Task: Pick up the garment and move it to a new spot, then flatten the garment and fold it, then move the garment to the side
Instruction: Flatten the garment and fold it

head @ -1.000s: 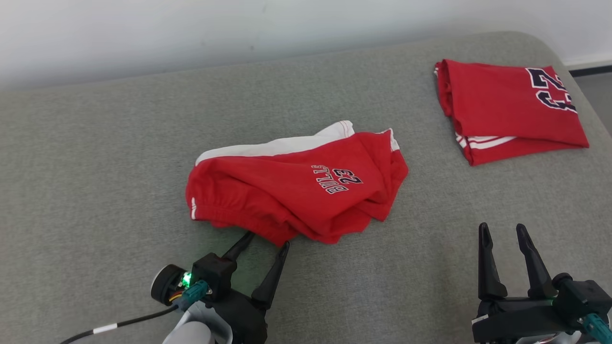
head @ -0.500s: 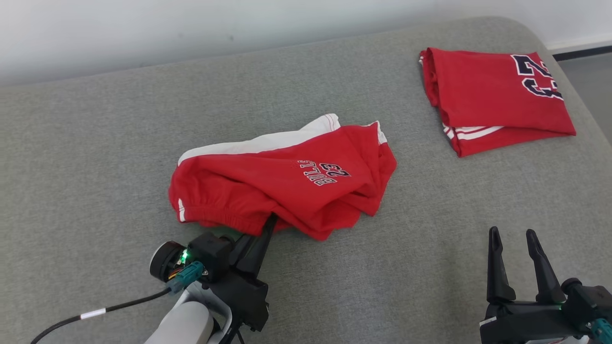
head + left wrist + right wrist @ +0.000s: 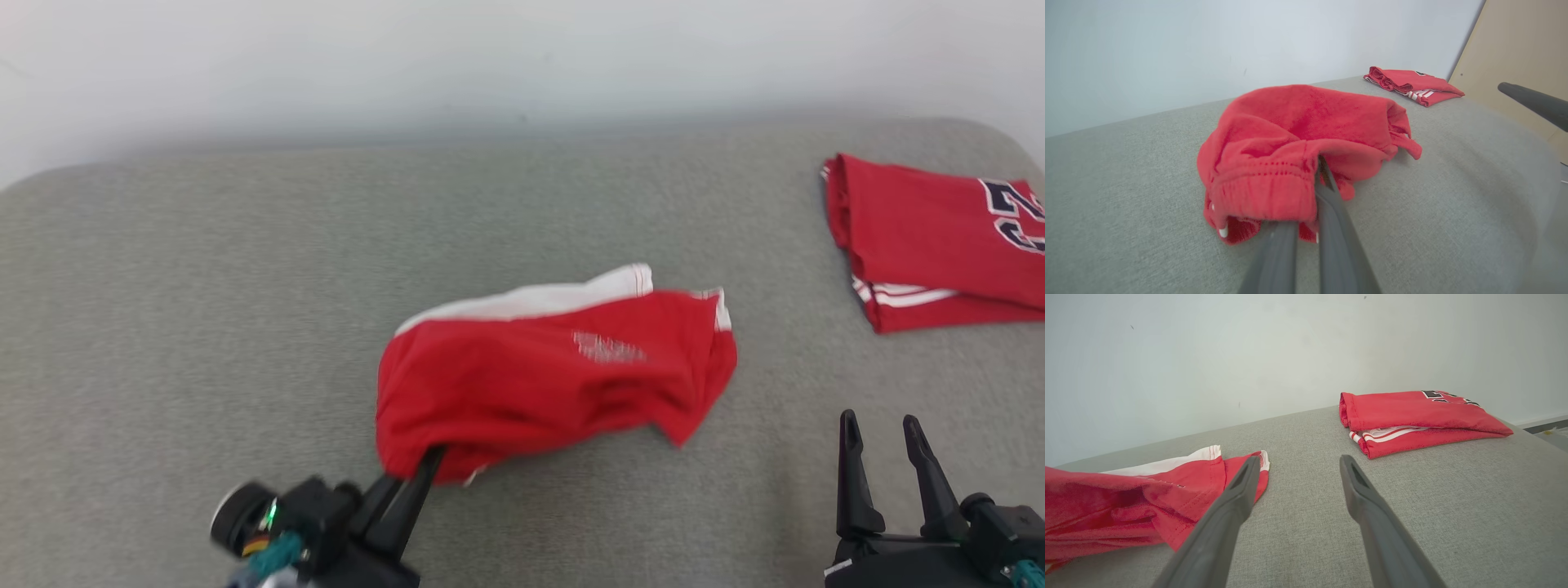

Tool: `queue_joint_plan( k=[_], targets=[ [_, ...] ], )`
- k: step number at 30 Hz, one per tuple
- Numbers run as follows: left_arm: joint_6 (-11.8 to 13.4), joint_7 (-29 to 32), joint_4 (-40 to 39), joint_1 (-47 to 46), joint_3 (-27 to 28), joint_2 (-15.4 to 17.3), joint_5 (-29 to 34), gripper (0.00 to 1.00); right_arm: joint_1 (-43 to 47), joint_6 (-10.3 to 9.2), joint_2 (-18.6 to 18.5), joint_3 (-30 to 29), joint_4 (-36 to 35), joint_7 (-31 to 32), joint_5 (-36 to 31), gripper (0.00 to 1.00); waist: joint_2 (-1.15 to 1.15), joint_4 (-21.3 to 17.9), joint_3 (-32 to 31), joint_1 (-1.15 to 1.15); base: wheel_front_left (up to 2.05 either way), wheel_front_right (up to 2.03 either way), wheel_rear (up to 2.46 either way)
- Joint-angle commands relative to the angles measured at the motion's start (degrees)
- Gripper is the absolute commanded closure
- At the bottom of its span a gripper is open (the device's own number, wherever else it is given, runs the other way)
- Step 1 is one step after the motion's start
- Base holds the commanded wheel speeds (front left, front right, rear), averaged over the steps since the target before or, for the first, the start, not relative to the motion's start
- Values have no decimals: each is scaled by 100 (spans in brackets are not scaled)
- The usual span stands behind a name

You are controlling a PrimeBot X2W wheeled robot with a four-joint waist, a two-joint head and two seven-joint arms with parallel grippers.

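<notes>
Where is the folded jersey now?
Head view: the folded jersey lies at the far right of the grey cushion, beyond the right gripper, apart from the red shorts.

Grey woven upholstered surface [image 3: 163,327] spans the foreground, flat, rounded at its far-right corner; plain pale wall [image 3: 490,57] rises directly behind, meeting its back edge; wall bare but for a few tiny dark specks [image 3: 1132,327]; left wrist view: tan flat panel [image 3: 1523,49] at the right, its edge slanting against the wall; right wrist view: dark skirting strip [image 3: 1544,424] along the wall's foot past the surface's right end, grey floor [image 3: 1560,436] just below it; light soft and even, shadows faint.
</notes>
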Motion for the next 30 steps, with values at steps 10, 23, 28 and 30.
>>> queue_joint_plan(
  k=[10,23,28,30],
  targets=[
    [362,277,-617,1161,132,513,-351,100,180,4,0,-67,-74,62,-60,0,-1,394,-344,1,0,0,0],
    [190,-4,-27,108,429,522,-313,100,86,4,0,-86,-198,205,-153,0,-1,-36,-212,1,0,0,0],
    [38,-96,647,-462,505,634,-316,100,32,4,1,-118,-230,218,-180,0,-1,-305,-60,1,0,0,0],
    [-22,-151,985,-666,542,644,-391,100,17,4,1,-146,-238,215,-179,0,-1,-394,0,1,0,0,0]
  ],
)
